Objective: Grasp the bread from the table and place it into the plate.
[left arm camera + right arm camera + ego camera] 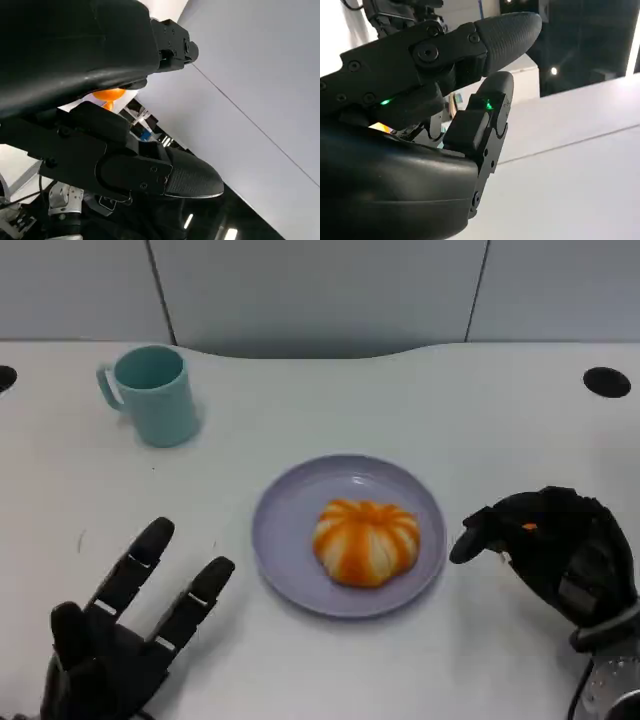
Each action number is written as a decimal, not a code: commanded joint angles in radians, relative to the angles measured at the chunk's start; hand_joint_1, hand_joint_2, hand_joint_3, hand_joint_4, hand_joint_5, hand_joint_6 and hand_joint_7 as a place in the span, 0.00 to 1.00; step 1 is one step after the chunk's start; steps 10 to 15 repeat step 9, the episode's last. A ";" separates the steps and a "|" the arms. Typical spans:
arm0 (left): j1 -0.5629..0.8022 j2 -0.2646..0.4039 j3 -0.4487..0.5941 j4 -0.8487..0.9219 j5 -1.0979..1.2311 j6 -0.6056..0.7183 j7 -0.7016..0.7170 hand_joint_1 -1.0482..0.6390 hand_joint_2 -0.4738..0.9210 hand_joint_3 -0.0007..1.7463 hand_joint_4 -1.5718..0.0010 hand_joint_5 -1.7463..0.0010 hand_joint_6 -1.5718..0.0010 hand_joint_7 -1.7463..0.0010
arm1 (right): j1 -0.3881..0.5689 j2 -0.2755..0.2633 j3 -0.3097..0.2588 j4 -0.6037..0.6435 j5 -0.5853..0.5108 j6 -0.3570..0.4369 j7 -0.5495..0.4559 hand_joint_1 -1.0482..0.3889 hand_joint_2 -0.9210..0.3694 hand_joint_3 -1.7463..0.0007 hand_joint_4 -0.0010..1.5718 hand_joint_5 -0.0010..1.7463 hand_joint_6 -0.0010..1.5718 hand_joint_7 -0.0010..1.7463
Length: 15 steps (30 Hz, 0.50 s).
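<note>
Bread [366, 542]: lay in the middle of the lilac plate [290, 540] — free of both hands.
Left hand [125, 625]: hovered over the table [320, 400], palm up, fingers spread, holding nothing.
Right hand [555, 545]: hovered just right of the plate — fingers curled in, grasping nothing.
Teal mug [155, 395]: stood upright, well apart.

A lab or office: white desk [320, 400] with cable grommets [606, 381] and grey partition panels [320, 290].

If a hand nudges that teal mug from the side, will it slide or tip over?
The teal mug stands upright on the smooth white table, so it would probably slide. It looks wide for its height, so tipping seems unlikely unless pushed near the rim. Its handle may make it turn.
</note>
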 commanded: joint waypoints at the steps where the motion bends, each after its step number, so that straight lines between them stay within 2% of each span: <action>1: -0.019 0.024 0.020 0.034 0.024 -0.049 -0.026 0.00 1.00 0.11 0.79 0.69 0.86 0.98 | -0.015 -0.032 0.013 0.003 -0.013 0.011 0.006 0.37 0.00 0.94 0.57 0.42 0.71 0.00; 7: -0.039 0.022 0.031 0.078 0.032 -0.074 -0.043 0.00 1.00 0.10 0.77 0.64 0.80 0.97 | -0.020 -0.049 0.026 0.010 -0.013 0.035 0.020 0.36 0.00 0.95 0.57 0.40 0.70 0.00; 9: -0.029 0.014 0.030 0.070 0.042 -0.107 -0.035 0.01 1.00 0.11 0.75 0.64 0.78 0.97 | -0.016 -0.067 0.046 0.005 -0.032 0.041 0.028 0.35 0.00 0.95 0.56 0.40 0.69 0.00; 15: -0.029 0.014 0.030 0.070 0.042 -0.107 -0.035 0.01 1.00 0.11 0.75 0.64 0.78 0.97 | -0.016 -0.067 0.046 0.005 -0.032 0.041 0.028 0.35 0.00 0.95 0.56 0.40 0.69 0.00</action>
